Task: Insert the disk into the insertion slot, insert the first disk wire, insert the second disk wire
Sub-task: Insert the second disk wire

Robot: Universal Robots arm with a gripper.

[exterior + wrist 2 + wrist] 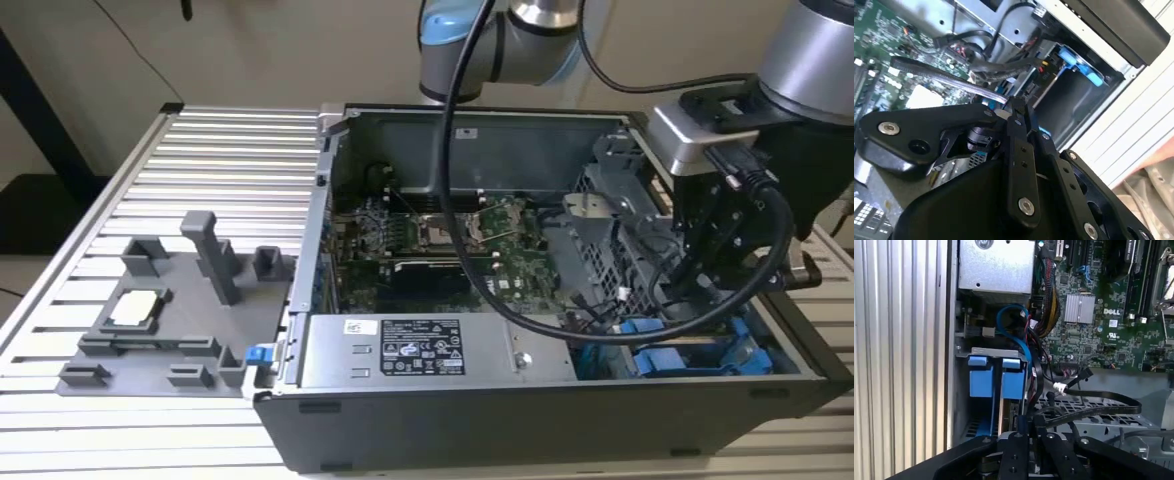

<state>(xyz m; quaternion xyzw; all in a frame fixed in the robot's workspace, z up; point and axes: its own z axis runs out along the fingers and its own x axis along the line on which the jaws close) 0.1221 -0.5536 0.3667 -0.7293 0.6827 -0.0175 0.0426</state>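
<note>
Disk (1011, 383) in its blue carrier stands upright in insertion slot (985, 351) of the drive cage, beside a second blue fitting (979, 382). Looks seated, so the disk step is prob done and the wire work is in hand. Gripper (1015, 107) hangs low over the cage, near the disk end of the case, right in the cable tangle. Fingers: clenched on something, most likely a black cable, though the tips run into dark cabling in both wrist views.

For doing the wire step well (judgement only):
- Line conn. up square w/ the disk's port before pushing; a tilted plug would likely jam or bend.
- Push straight along the port axis, gently, w/o levering against the carrier, as the disk could shift in its bay.
- Mind the blue cable (1013, 324) looping above the carrier and the black flat cable (1104, 408) lying across the perforated cage (1114, 421); either could snag the arm's own hose.
- Keep clear of the motherboard (1114, 340) just beside the cage.

Hidden or unclear:
- Disk's connector edge not made out; covered by carrier, cables and gripper body.
- Which wire is first and which second: can't tell.
- White plug (1060, 387) hangs near the cage; what it belongs to is unclear.
- In the exterior view the arm and its hose cover most of the cage; just blue bits show near the case (534, 420) corner at that view's right.
- How deep the disk sits in the slot can't be confirmed.
</note>
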